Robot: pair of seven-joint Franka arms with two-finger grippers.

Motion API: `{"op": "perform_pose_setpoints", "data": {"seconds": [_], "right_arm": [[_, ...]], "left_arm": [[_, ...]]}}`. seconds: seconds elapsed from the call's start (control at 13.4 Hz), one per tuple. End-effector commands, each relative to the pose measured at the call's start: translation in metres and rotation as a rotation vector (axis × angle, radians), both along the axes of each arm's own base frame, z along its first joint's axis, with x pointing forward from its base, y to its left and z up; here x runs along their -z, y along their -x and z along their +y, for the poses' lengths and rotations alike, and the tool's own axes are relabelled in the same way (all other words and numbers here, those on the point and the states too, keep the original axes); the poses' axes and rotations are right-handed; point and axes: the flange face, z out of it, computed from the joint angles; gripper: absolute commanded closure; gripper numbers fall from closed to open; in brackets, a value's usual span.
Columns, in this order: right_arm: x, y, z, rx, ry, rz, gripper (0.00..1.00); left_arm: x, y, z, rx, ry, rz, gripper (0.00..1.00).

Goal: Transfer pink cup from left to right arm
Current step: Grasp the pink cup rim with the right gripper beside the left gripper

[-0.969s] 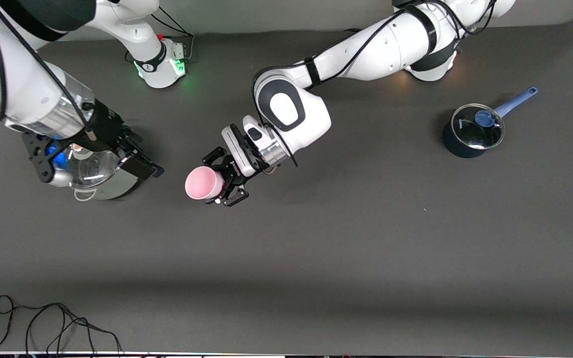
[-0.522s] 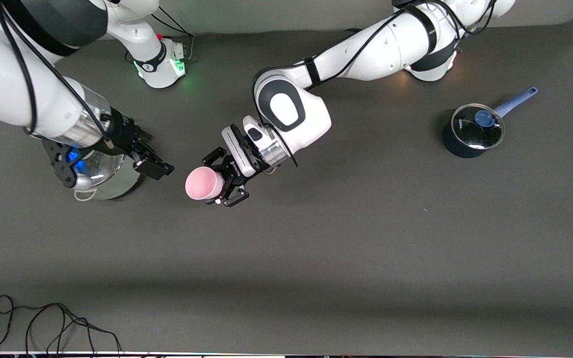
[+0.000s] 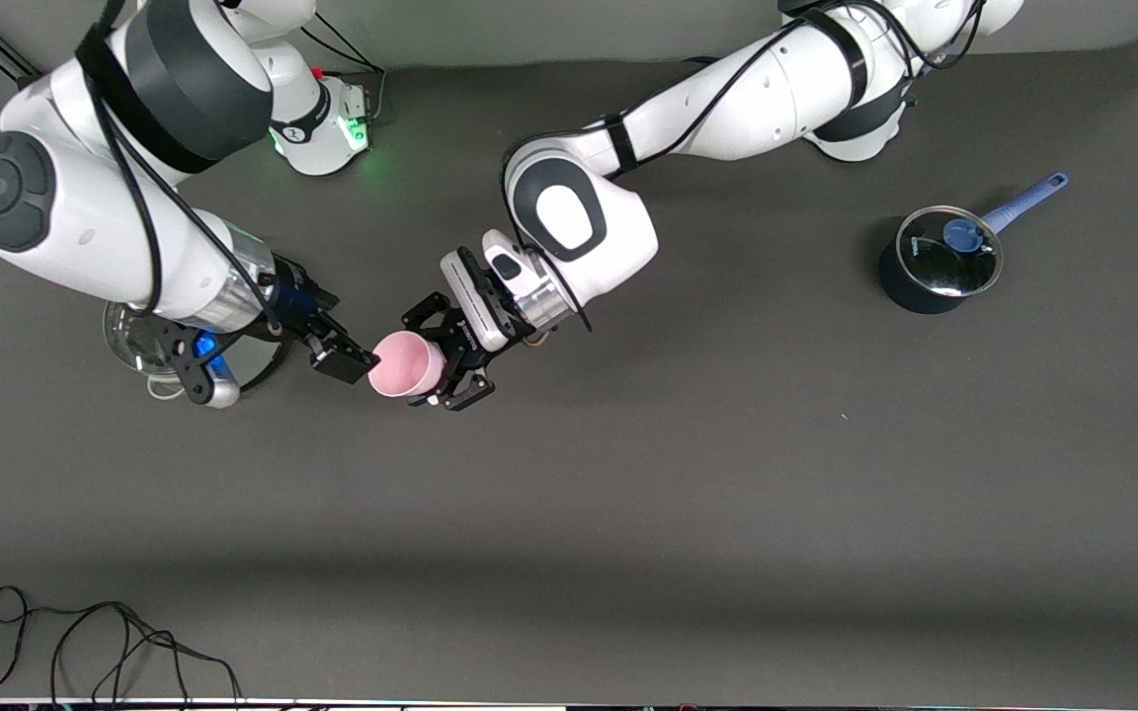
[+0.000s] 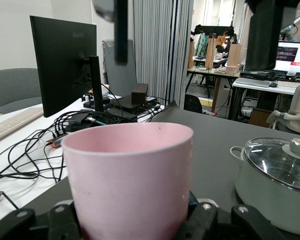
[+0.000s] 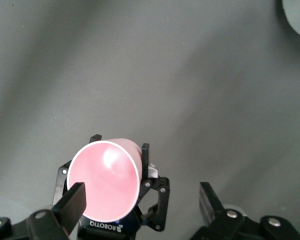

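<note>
The pink cup is upright in my left gripper, held above the table with its mouth facing up. The left gripper is shut on the cup's base end. My right gripper is open, right at the cup's rim. In the right wrist view one right finger overlaps the rim of the cup and the other finger stands clear beside it. In the left wrist view the cup fills the foreground, and the right gripper's fingers hang just off its mouth.
A pale pot with a glass lid stands under the right arm, also in the left wrist view. A dark saucepan with a glass lid and blue handle stands toward the left arm's end. A black cable lies at the near edge.
My right gripper has moved from over the pale pot across to the cup's mouth. The left gripper and the cup have stayed where they were.
</note>
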Motion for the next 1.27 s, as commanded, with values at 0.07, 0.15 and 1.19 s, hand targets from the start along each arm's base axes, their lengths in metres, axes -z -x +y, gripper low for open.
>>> {"op": "perform_pose_setpoints", "data": {"seconds": [0.07, 0.15, 1.19], "right_arm": [[0.023, -0.004, 0.023, 0.011, -0.016, 0.022, 0.0], [0.025, -0.004, 0.024, 0.012, -0.016, 0.023, 0.01], [0.028, -0.003, 0.03, 0.043, -0.006, 0.036, 1.0]], "left_arm": [[-0.007, 0.002, -0.002, -0.018, 0.002, -0.001, 1.0], [-0.007, 0.002, -0.002, -0.018, 0.002, -0.001, 1.0], [-0.006, 0.002, -0.002, -0.018, 0.001, 0.0, 1.0]]}}
